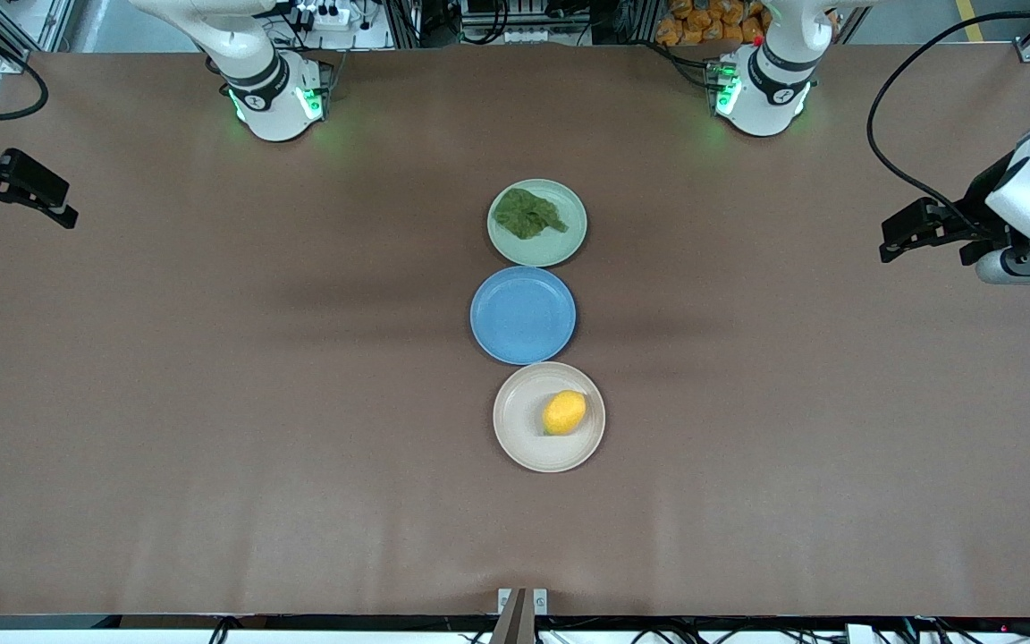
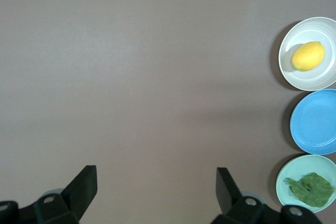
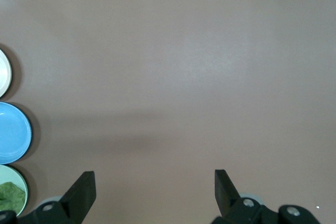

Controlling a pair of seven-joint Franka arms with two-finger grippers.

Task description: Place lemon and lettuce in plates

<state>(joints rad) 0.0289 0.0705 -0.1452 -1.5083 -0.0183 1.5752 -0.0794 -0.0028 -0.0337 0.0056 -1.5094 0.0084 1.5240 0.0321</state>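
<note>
lemon (image 1: 564, 412) in cream plate (image 1: 515, 438), lettuce (image 1: 528, 214) in mint plate (image 1: 569, 246) | we judge task done | left gripper (image 1: 901, 240), right gripper (image 1: 50, 207) jaws wide, waiting at counter ends | nothing next

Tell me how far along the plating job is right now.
Looks done: the lettuce lies in the mint plate, the lemon in the cream plate. Nothing in hand: left pincer and right pincer wait open over the table's ends. Nothing visibly left.

A blue plate (image 1: 522, 315) sits on the brown table (image 1: 211, 358)
</note>
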